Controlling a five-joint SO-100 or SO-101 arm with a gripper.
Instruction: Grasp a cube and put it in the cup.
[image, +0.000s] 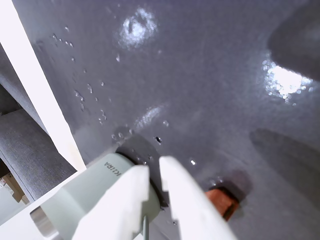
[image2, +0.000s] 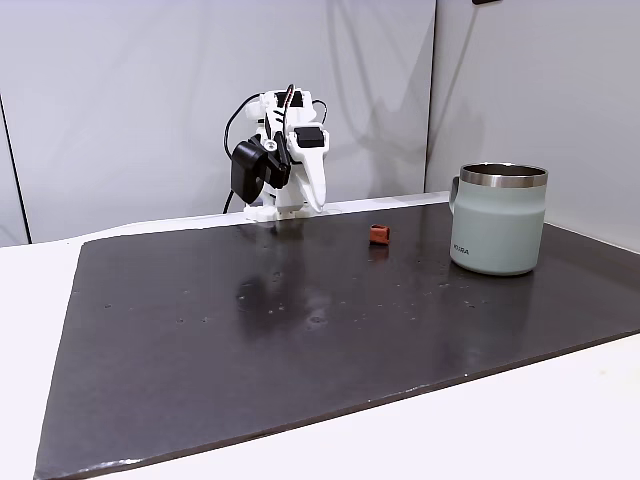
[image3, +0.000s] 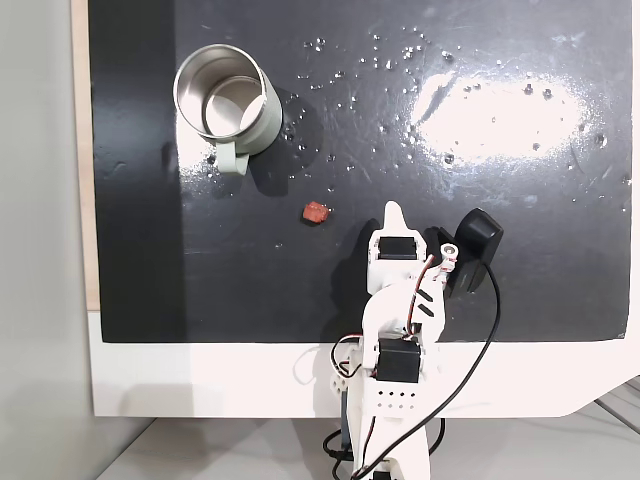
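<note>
Claw (image: 155, 170) nearly closed, narrow gap, empty; cube (image3: 315, 212) on mat (image2: 300, 330) between claw and cup (image3: 226, 103).

The small rust-red cube (image3: 315, 212) lies on the dark mat just left of the gripper (image3: 396, 208) in the overhead fixed view; the upright grey-green cup (image3: 226, 103) stands farther beyond it.

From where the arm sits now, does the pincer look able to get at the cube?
Probably yes. The cube lies alone on the dark mat, apart from the cup, with nothing between it and the pincer.
</note>
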